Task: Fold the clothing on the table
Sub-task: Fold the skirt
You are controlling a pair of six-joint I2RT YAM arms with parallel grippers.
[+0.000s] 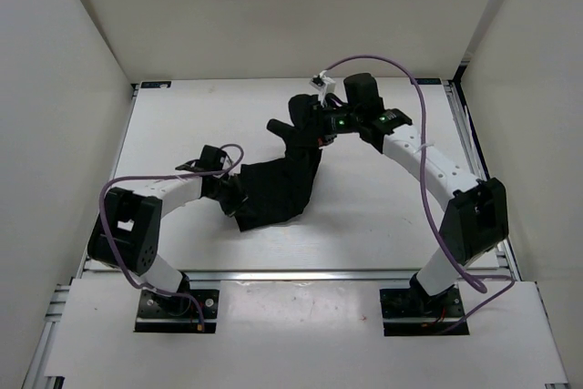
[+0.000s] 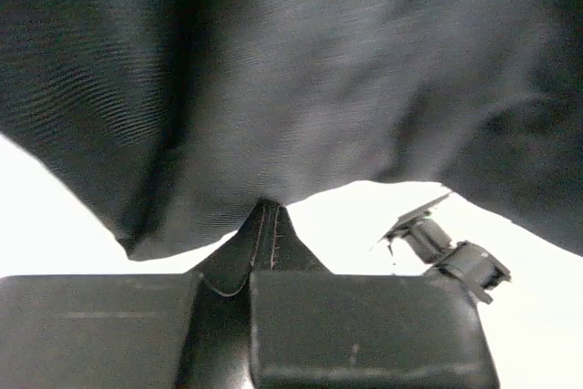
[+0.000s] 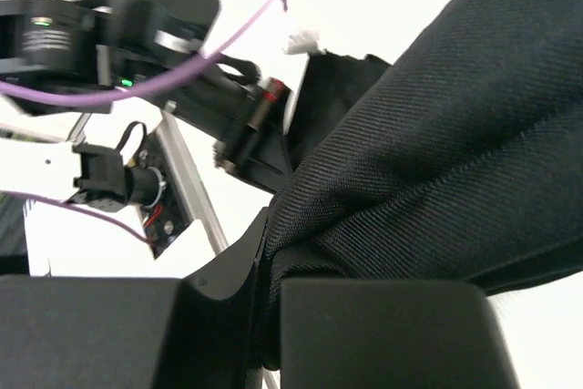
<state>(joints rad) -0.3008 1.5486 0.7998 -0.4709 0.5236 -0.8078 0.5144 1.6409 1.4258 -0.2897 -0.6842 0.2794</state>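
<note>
The clothing (image 1: 282, 184) is lying mid-way across the table (image 1: 182, 116), stretching from the left gripper (image 1: 234, 196) at its near-left end to the right gripper (image 1: 317, 125) at its far end.

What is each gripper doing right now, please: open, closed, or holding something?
The left gripper is shut on the clothing.
The right gripper is shut on the clothing as well.

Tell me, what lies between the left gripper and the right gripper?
The clothing: it stretches from the left gripper to the right gripper, each shut on it. The top view shows it.
</note>
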